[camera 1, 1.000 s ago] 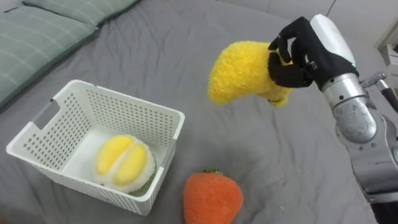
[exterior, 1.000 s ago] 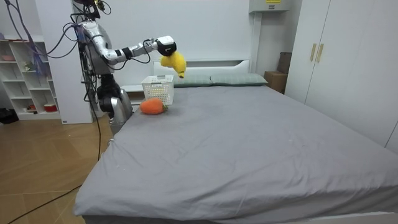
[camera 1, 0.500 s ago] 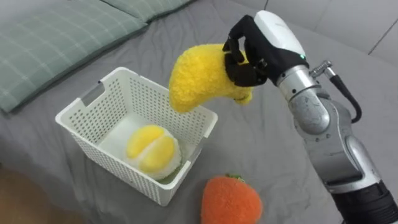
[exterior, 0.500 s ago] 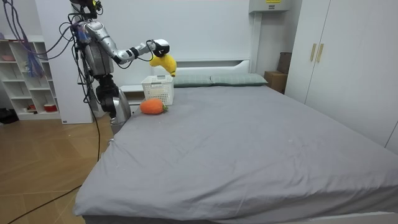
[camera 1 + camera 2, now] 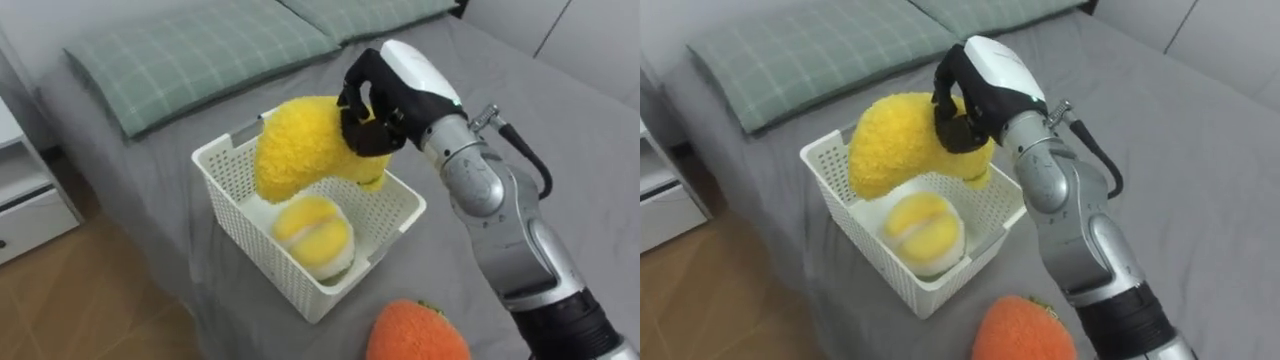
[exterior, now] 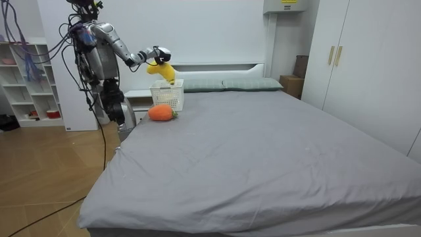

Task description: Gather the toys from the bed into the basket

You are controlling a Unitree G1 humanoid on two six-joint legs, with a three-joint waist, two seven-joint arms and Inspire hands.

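Over the basket, right robot hand (curled) holds yellow plush.

Before me two green checked pillows lie side by side. At my left a white drawer cabinet stands on the wooden floor. In the room view, a white wardrobe stands at the right and open shelves at the left.

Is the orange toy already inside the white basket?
No, the orange toy lies on the grey bed, outside the white basket.
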